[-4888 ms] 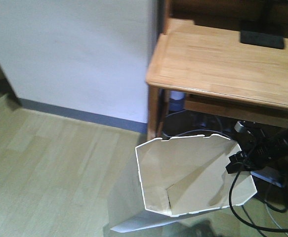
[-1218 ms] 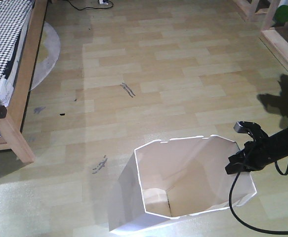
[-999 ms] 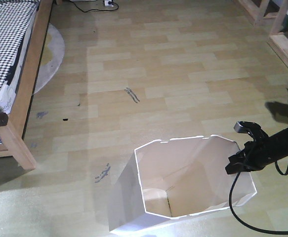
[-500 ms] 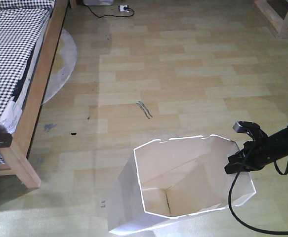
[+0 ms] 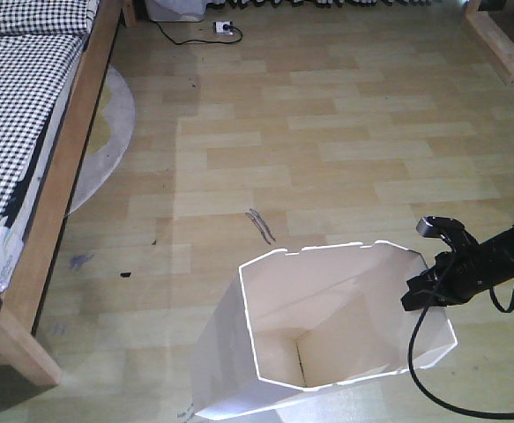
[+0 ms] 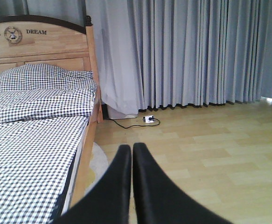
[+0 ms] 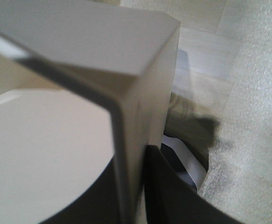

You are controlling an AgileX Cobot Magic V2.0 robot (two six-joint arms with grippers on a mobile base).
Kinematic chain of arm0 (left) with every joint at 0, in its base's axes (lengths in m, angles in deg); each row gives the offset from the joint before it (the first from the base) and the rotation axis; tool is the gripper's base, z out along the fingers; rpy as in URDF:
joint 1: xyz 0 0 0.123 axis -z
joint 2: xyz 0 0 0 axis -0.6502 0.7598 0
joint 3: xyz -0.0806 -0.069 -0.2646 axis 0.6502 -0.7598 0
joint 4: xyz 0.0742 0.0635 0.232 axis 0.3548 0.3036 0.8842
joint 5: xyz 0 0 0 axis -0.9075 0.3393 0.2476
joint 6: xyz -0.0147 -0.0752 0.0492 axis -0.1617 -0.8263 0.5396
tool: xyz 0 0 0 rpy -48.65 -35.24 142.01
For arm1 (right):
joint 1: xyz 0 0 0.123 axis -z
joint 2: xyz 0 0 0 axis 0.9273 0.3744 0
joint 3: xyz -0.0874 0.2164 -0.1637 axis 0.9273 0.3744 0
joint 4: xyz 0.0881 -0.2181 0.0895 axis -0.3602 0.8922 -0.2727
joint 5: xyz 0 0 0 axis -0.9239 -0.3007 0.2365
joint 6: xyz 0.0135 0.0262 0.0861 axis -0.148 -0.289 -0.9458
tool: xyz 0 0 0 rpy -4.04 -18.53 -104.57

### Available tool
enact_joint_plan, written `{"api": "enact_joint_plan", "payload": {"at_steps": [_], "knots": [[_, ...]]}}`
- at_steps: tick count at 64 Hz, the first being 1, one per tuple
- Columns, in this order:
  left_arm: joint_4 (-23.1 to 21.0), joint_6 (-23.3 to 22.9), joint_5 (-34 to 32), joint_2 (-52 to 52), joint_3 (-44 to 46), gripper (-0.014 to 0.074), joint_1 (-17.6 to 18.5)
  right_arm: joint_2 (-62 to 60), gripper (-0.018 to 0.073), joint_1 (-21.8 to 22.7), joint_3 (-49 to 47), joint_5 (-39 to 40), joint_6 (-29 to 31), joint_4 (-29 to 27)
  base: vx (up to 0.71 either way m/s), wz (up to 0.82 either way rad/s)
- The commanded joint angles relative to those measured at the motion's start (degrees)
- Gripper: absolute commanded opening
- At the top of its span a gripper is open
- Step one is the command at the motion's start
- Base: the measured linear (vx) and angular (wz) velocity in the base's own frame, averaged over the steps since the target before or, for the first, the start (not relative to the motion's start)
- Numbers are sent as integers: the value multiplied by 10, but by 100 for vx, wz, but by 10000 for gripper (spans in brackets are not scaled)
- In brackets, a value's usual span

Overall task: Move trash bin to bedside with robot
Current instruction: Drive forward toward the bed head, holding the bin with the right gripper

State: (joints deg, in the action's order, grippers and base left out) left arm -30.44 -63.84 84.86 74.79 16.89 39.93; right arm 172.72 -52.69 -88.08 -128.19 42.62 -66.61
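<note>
Transporting step in hand. Light-brown wooden bed frame with checkered bedding borders the floor's left edge. The left gripper is empty, fingers pressed together. The tall white thin-walled plastic trash bin is mid-floor, well apart from the bed, its right wall pinched by the right gripper fingers. Next: drive forward alongside the bed without bending the wall.

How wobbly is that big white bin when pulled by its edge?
Probably bendy: the trash bin has thin walls. Likely light, since it looks empty. Pinched at one rim edge by the right tool, it may tilt.
</note>
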Motion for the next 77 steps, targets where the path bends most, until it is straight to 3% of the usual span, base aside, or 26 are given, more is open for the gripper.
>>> {"api": "enact_joint_plan", "payload": {"at_steps": [1, 77], "knots": [[-5, -8, -42, -4, -7, -6, 4, -40, -3, 2, -7, -122, -1, -48, 29, -1], [-5, -8, -42, -4, -7, -6, 4, -40, -3, 2, -7, -123, -1, -48, 27, 0]]}}
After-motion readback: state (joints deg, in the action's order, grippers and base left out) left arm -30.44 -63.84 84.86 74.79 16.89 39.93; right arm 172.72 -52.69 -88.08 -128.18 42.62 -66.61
